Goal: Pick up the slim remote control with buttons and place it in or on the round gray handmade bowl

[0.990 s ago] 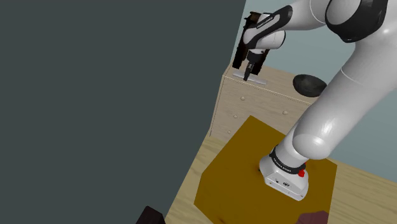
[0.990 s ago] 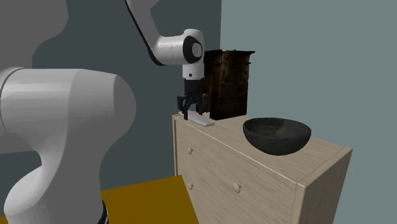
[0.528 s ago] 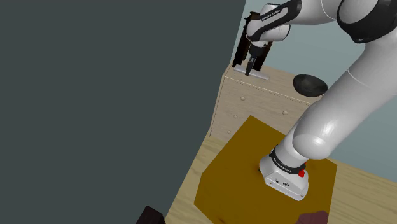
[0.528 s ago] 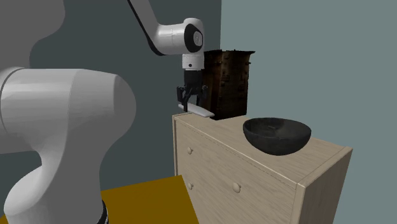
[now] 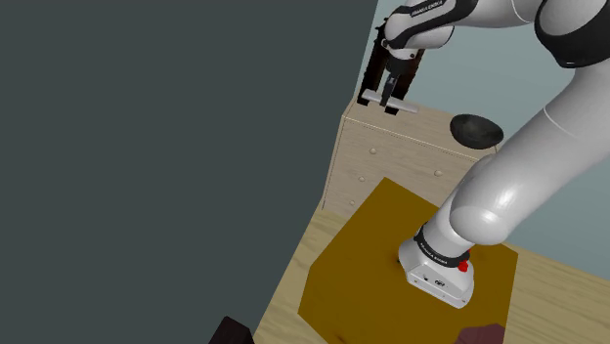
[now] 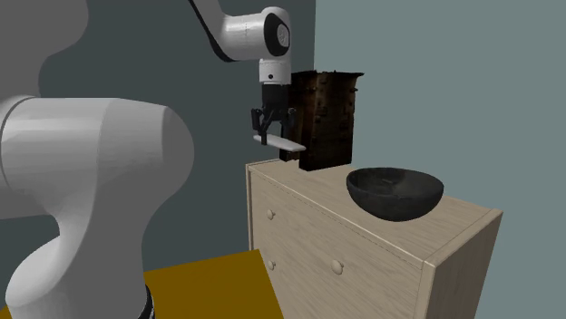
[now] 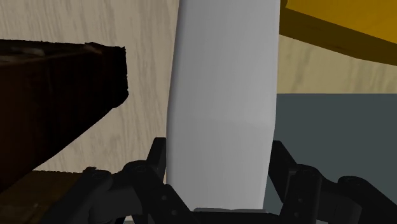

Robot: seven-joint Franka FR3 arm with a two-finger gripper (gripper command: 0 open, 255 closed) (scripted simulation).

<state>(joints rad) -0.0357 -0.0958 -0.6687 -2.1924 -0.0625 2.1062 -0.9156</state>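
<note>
The gripper (image 6: 275,136) grips the pale grey remote (image 6: 292,145) crosswise between its closed fingers, holding it level just above the dresser (image 6: 363,237) and well apart from the bowl (image 6: 395,192).

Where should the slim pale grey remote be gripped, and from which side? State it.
Grip the slim pale grey remote across its narrow width, on its two long edges, from straight above. It is a flat slab, held level, and the black two-finger end effector spans that width, as its present clasp shows.
</note>
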